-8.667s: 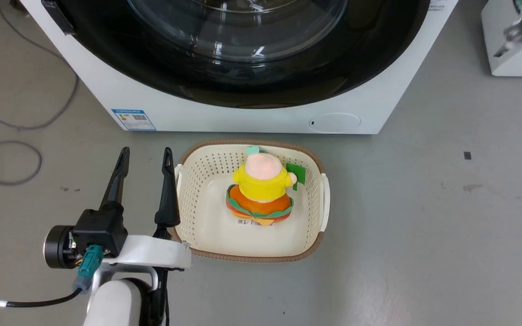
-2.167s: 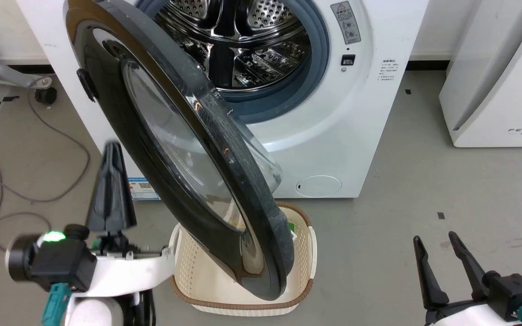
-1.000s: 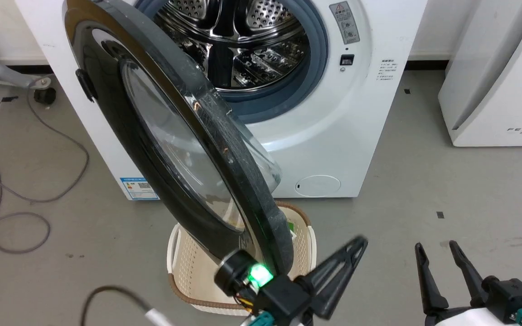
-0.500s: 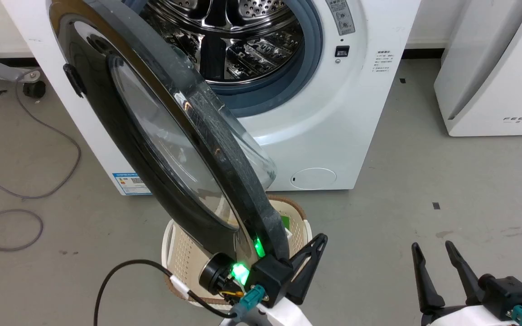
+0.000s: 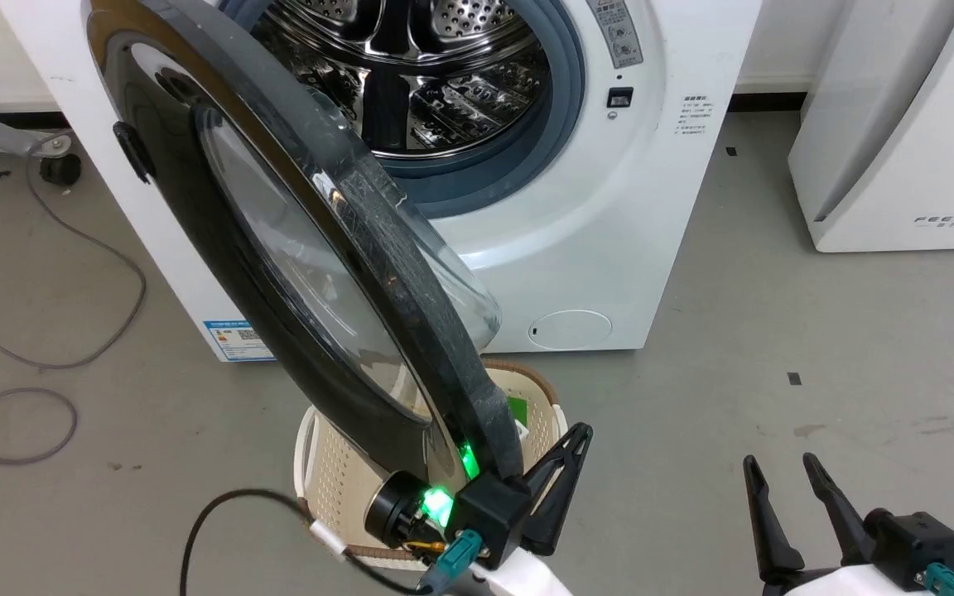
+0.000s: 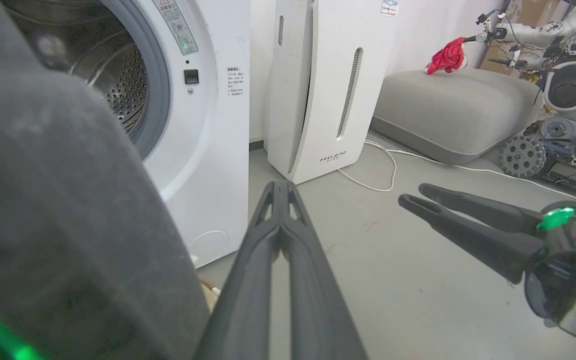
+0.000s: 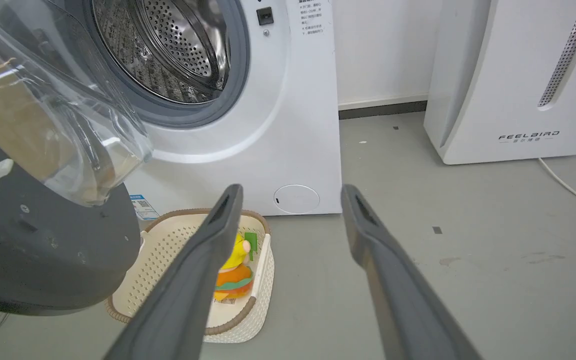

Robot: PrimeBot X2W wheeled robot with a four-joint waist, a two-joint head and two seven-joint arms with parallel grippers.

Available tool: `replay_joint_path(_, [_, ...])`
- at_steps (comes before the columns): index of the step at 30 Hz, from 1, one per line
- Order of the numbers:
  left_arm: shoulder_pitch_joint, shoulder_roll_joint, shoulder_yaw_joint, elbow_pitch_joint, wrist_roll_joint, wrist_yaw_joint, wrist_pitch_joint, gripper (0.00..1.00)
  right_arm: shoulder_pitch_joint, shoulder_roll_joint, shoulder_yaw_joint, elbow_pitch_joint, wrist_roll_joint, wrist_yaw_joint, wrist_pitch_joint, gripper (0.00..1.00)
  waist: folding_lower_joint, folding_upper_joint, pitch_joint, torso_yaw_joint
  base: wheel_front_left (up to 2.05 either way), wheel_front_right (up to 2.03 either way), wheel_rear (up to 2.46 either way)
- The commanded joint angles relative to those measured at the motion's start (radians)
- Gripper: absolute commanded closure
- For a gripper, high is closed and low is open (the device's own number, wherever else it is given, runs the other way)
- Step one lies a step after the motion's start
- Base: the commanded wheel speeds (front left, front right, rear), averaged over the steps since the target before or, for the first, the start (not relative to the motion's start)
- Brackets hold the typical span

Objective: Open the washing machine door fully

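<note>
While the washing machine door (image 5: 303, 265) hangs half open, the left gripper (image 5: 580, 434), tips pressed together, sits just beside its inner lower rim, set to push it wider; right gripper (image 5: 778, 463) spread.

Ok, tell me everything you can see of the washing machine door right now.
The washing machine door is a large round glossy black disc with a clear bulging glass bowl at its centre and a duller, scuffed dark rim. Hinged on the head view's left, it stands partly open, the steel drum exposed, its lower edge above the cream basket. The shut left gripper sits right by that lower rim, on its inner side; contact cannot be told.
</note>
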Motion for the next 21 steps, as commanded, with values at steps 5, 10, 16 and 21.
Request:
replay_joint_path(5, [0.05, 0.033, 0.041, -0.045, -0.013, 0.041, -0.032, 1.0, -0.012, 0.004, 0.001, 0.012, 0.009, -0.001, -0.007, 0.0, 0.0, 0.0, -0.009, 0.008, 0.0, 0.0, 0.0])
replay_joint_path(10, [0.116, 0.062, 0.038, -0.108, -0.018, 0.057, -0.03, 1.0, -0.007, 0.004, 0.005, 0.019, 0.008, -0.001, -0.005, 0.0, 0.0, 0.0, -0.021, 0.018, 0.0, 0.0, 0.0])
replay_joint_path(16, [0.198, 0.096, 0.044, -0.171, -0.032, 0.084, -0.021, 1.0, 0.004, 0.004, 0.008, 0.025, 0.01, -0.001, -0.001, 0.0, 0.0, 0.0, -0.034, 0.033, 0.0, 0.0, 0.0])
replay_joint_path(21, [0.251, 0.122, 0.054, -0.221, -0.034, 0.111, -0.017, 1.0, 0.018, 0.004, 0.001, 0.028, 0.008, -0.001, 0.003, 0.0, 0.0, 0.0, -0.042, 0.068, 0.0, 0.0, 0.0])
